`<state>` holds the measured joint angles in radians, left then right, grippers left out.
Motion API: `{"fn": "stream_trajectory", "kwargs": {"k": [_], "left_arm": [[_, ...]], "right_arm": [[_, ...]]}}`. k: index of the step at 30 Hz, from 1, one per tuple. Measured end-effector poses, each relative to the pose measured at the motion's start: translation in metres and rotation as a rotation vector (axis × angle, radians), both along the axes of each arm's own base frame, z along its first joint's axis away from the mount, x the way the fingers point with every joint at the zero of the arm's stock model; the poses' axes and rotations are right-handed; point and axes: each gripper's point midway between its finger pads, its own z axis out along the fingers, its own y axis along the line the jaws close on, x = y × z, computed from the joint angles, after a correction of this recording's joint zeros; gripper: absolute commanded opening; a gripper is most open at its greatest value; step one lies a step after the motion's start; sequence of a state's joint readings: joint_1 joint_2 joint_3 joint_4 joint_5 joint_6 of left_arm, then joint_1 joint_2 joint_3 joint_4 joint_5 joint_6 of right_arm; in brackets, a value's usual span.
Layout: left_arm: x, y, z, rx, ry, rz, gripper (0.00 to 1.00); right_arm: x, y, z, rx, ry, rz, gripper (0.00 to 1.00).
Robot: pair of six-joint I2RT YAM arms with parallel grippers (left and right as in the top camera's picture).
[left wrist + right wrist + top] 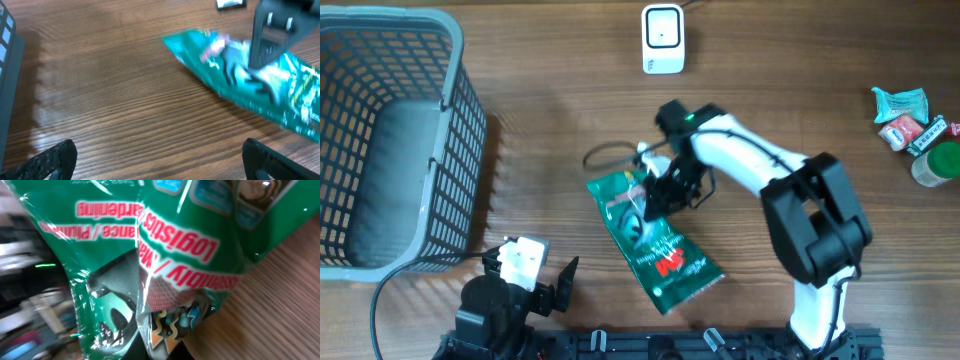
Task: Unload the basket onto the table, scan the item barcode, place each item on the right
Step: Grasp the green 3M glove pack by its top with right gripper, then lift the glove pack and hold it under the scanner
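Packet (665, 250) of green plastic is lying on the desk (550, 120), long axis running far-left to near-right. The right claw (655, 195) is pinching its far end, possibly lifting it. The white scanner (662, 38) is standing straight beyond. The left claw (538, 265) is gaping at the near edge.

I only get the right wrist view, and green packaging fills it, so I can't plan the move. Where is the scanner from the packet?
Observer: The white scanner stands toward the far side of the table, beyond the green packet and apart from it.
Operator: Is the packet off the table?
Observer: Most of it looks to lie on the wood. The right gripper has its fingers shut on the end nearer the scanner.
Operator: Is the left arm in the way?
Observer: No. The left gripper is open and empty, short of the packet.
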<state>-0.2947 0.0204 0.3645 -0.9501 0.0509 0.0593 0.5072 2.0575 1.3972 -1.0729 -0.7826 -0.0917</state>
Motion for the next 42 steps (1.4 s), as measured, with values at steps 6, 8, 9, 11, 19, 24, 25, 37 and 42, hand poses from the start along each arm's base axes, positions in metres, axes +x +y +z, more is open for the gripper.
{"fn": "stream_trajectory", "kwargs": {"k": [6, 8, 9, 11, 19, 24, 25, 37, 42], "left_arm": [[0.0, 0.0, 0.0, 0.0, 0.0, 0.0, 1.0], [0.0, 0.0, 0.0, 0.0, 0.0, 0.0, 1.0], [0.0, 0.0, 0.0, 0.0, 0.0, 0.0, 1.0], [0.0, 0.0, 0.0, 0.0, 0.001, 0.0, 1.0], [0.0, 0.0, 0.0, 0.0, 0.001, 0.0, 1.0], [0.0, 0.0, 0.0, 0.0, 0.001, 0.0, 1.0], [0.0, 0.0, 0.0, 0.0, 0.001, 0.0, 1.0], [0.0, 0.0, 0.0, 0.0, 0.001, 0.0, 1.0], [0.0, 0.0, 0.0, 0.0, 0.001, 0.0, 1.0]], "right_arm": [[0.06, 0.006, 0.092, 0.794, -0.237, -0.027, 0.04], [0.073, 0.012, 0.11, 0.97, -0.42, 0.047, 0.04], [0.082, 0.017, 0.114, 1.034, -0.539, 0.104, 0.04], [0.095, 0.022, 0.125, 1.111, -0.698, 0.183, 0.04], [0.109, 0.06, 0.183, 1.357, -1.395, 0.602, 0.04], [0.096, 0.074, 0.209, 1.427, -1.565, 0.719, 0.04], [0.096, 0.074, 0.21, 1.428, -1.572, 0.722, 0.04], [0.099, 0.073, 0.191, 1.346, -1.209, 0.542, 0.04], [0.093, 0.058, 0.148, 1.306, -1.144, 0.491, 0.04]]}}
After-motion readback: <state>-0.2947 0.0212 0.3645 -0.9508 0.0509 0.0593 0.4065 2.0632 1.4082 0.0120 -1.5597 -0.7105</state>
